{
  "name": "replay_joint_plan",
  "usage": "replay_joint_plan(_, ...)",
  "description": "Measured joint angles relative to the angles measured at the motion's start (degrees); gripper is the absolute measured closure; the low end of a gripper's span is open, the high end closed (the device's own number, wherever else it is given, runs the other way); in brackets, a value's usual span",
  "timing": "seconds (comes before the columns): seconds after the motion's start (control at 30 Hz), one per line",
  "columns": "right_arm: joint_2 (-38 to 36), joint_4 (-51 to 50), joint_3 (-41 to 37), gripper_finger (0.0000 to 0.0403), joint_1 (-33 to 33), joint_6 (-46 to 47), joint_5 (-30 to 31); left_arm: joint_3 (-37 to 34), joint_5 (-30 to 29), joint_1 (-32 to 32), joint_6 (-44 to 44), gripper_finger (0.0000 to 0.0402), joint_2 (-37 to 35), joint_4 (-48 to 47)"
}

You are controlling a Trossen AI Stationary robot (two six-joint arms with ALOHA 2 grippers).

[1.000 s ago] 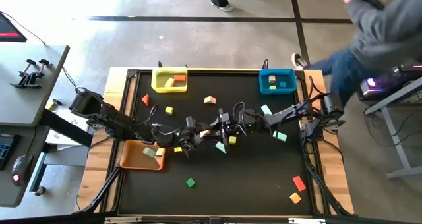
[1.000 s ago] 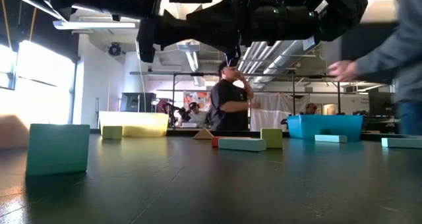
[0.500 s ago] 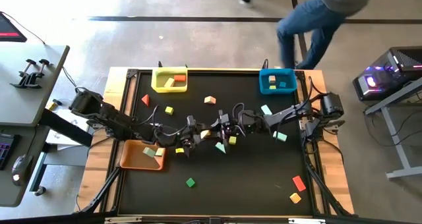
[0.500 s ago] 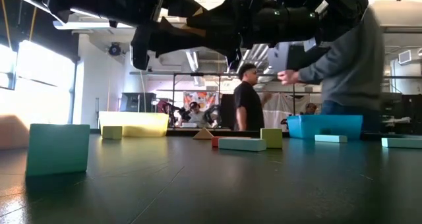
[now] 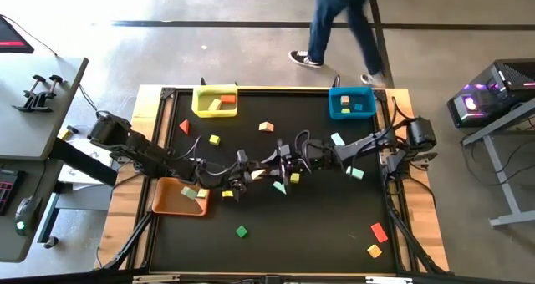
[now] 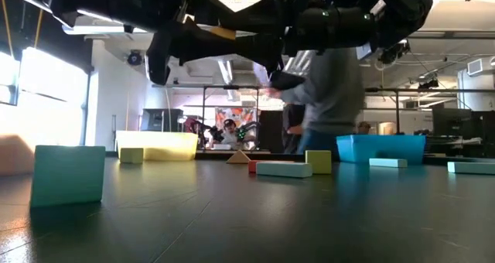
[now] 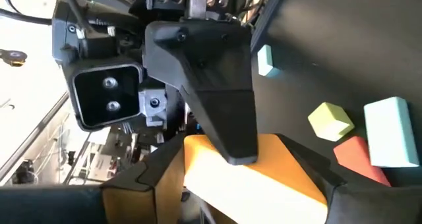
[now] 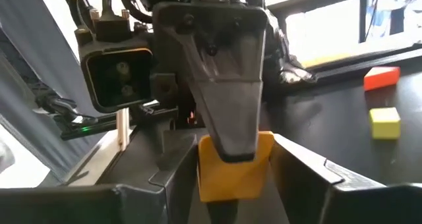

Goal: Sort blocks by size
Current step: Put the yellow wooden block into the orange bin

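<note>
Both arms meet over the middle of the desk (image 5: 318, 225), raised above it. The left claw (image 5: 251, 174) and the right claw (image 5: 274, 169) face each other with one orange block (image 5: 261, 172) between them. In the left wrist view the orange block (image 7: 254, 178) sits between the left claw's own fingers, and a finger of the right claw lies across its face. In the right wrist view the same block (image 8: 235, 168) sits between the right claw's fingers, with a left finger over it. Both claws stand partly open around the block; which one carries its weight I cannot tell.

Other blocks lie scattered on the desk: a green one (image 5: 242, 231) near the front, a red bar (image 5: 379, 232) at the front right. A yellow bin (image 5: 215, 101), a blue bin (image 5: 351, 103) and an orange bin (image 5: 180, 196) hold a few more. A person (image 5: 338, 25) walks past behind the desk.
</note>
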Motion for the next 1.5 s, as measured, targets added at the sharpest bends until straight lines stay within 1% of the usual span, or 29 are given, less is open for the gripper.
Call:
replay_joint_plan(0.1, -0.2, -0.7, 0.0, 0.022, -0.56, 0.33, -0.99, 0.0, -1.28, -0.93, -1.83, 0.0206, 0.0, -0.7)
replay_joint_plan(0.2, -1.49, -1.34, 0.0, 0.0219, -1.6, -0.09, -1.22, 0.02, -4.68, -1.91, -5.6, 0.0207, -0.07, -3.02)
replay_joint_plan(0.3, -4.44, -2.51, 0.0, 0.0219, -2.49, -0.77, -0.48, 0.04, -7.92, -3.36, -9.79, 0.0207, -0.07, -7.13)
replay_joint_plan(0.4, -7.64, -6.11, 0.0, 0.0218, -2.78, -2.27, 2.47, 0.04, -13.33, -5.26, -14.17, 0.0207, -0.74, -10.77)
replay_joint_plan(0.53, -10.52, -9.55, 0.0, 0.0218, -1.88, -4.58, 7.01, 0.04, -22.32, -8.49, -20.37, 0.0207, -3.12, -17.83)
replay_joint_plan(0.63, -10.5, -10.43, 0.02, 0.0218, -0.95, -5.32, 7.95, 0.04, -26.63, -11.53, -29.56, 0.0207, -6.7, -26.67)
replay_joint_plan(0.77, -10.2, -11.73, 0.02, 0.0218, 0.08, -6.12, 8.25, 0.07, -26.45, -15.97, -49.09, 0.0207, -13.71, -41.95)
replay_joint_plan(0.83, -10.12, -12.34, 0.02, 0.0217, 0.37, -6.12, 8.52, 0.84, -23.3, -18.17, -60.4, 0.0207, -17.56, -51.71)
replay_joint_plan(0.87, -10.12, -12.34, 0.02, 0.0217, 0.48, -6.12, 8.89, 1.41, -20.26, -19.09, -66.83, 0.0207, -19.28, -56.89)
replay_joint_plan(1.0, -10.12, -12.22, 0.02, 0.0217, 0.48, -6.12, 9.69, 3.83, -4.97, -21.12, -93.32, 0.0207, -24.29, -75.37)
replay_joint_plan(1.13, -10.12, -12.21, 0.02, 0.0217, 0.33, -6.14, 9.79, 4.17, 10.23, -22.56, -117.61, 0.0207, -26.06, -91.37)
replay_joint_plan(1.23, -10.12, -12.21, 0.02, 0.0217, 0.33, -6.13, 9.79, 4.12, 17.71, -24.06, -132.51, 0.0207, -25.94, -101.44)
replay_joint_plan(1.3, -10.12, -12.23, 0.02, 0.0217, 0.33, -6.13, 9.79, 3.26, 21.2, -25.04, -138.53, 0.0207, -25.9, -105.06)
replay_joint_plan(1.4, -10.12, -12.26, 0.02, 0.0217, 0.33, -6.14, 9.79, 1.55, 25.75, -25.9, -141.36, 0.0207, -25.86, -105.58)
replay_joint_plan(1.5, -10.12, -12.8, 0.02, 0.0217, 0.35, -6.14, 9.77, 1.35, 26.27, -26.03, -141.93, 0.0207, -25.87, -105.18)
